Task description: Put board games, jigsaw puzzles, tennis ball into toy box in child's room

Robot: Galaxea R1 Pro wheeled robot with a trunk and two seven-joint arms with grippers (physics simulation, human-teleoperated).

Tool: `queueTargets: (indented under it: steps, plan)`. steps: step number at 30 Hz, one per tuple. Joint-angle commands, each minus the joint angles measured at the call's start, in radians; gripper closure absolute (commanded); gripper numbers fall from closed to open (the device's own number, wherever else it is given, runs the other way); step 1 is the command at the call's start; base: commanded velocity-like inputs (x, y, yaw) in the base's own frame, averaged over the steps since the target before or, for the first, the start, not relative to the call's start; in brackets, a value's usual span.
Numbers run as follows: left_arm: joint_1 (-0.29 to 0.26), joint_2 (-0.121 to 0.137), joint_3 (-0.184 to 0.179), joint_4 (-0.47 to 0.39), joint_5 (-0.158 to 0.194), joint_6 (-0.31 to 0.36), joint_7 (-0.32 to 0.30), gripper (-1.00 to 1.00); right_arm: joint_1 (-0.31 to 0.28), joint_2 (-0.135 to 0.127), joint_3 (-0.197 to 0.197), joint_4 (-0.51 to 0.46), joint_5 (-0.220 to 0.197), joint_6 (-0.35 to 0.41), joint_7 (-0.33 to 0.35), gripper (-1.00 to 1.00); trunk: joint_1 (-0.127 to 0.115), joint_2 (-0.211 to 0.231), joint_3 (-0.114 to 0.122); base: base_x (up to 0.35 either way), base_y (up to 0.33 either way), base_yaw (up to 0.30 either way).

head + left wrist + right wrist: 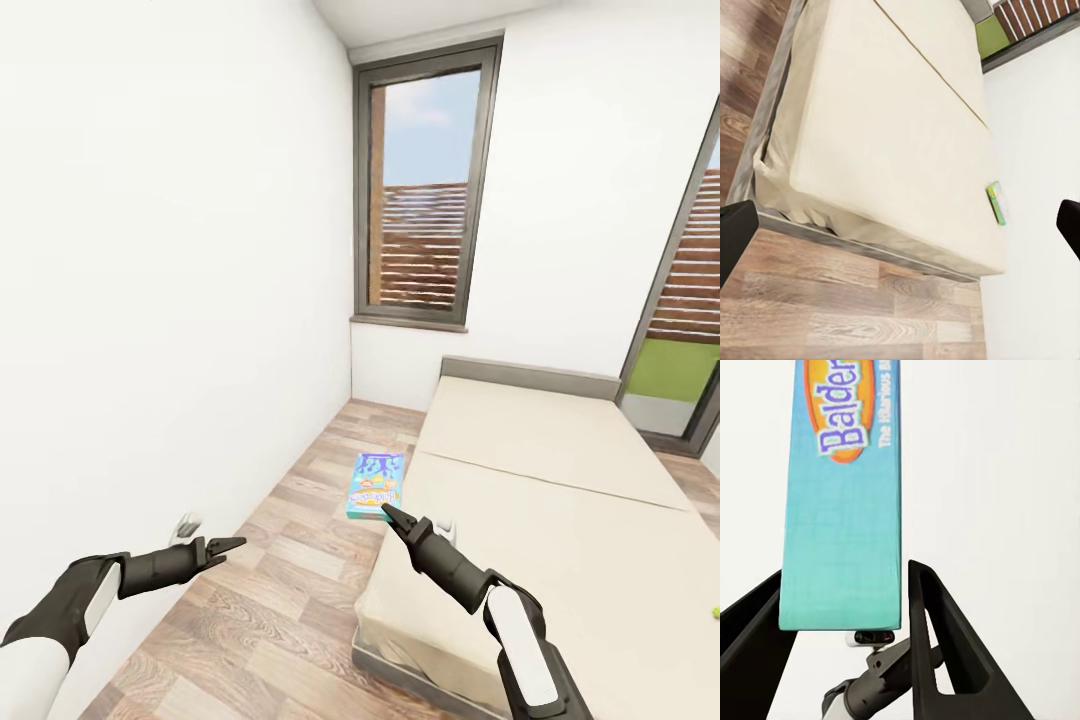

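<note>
Two grippers nearest. Left gripper (228, 548) over the wooden floor (270, 610), off the near corner of the bed (560, 500), fingers (735, 234) spread wide with nothing between them. Right gripper (388, 512) above that same bed corner, clamped on the short edge of one teal-edged board game (375, 485), held out over the floor strip beside the bed. In the right wrist view, dark fingers (941, 652) pressed against both faces of the box.

One bed, beige mattress, grey frame. A second, green-edged board game (997, 202) flat on the mattress, close to the bed's edge on the wall side.

Between the bed and the white side wall (170, 280), one bare lane of floor. Beyond the bed's headboard, one tall window (425, 190).
</note>
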Motion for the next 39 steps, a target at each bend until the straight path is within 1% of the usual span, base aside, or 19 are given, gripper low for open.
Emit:
queueTargets:
  steps: [1, 16, 20, 26, 39]
  plan:
    - [-0.001, 0.000, 0.001, 0.000, 0.003, 0.007, -0.001, -1.00, -0.001, 0.001, -0.004, 0.000, -0.001, 0.008, 0.002, 1.00, -0.004, 0.006, 0.002, 0.000, 0.000, 0.000]
    - [-0.001, -0.001, 0.001, 0.000, 0.003, 0.003, 0.000, -1.00, -0.001, 0.001, -0.004, 0.000, 0.001, 0.005, 0.002, 1.00, -0.061, 0.111, 0.049, 0.000, 0.000, 0.027]
    - [-0.001, 0.000, 0.001, 0.000, 0.004, -0.007, -0.004, -1.00, -0.001, 0.001, -0.005, 0.000, 0.000, 0.001, 0.002, 1.00, -0.061, 0.111, 0.049, 0.000, 0.000, 0.107]
    - [0.000, 0.000, -0.001, 0.000, 0.003, -0.007, -0.003, -1.00, -0.001, 0.001, -0.003, 0.000, -0.001, -0.026, 0.001, 1.00, -0.061, 0.111, 0.049, -0.012, -0.042, 0.153]
    - [0.000, 0.000, -0.001, 0.000, 0.003, -0.007, 0.000, -1.00, -0.002, 0.001, -0.004, -0.002, -0.001, -0.029, 0.001, 1.00, -0.061, 0.111, 0.049, -0.142, -0.224, 0.268]
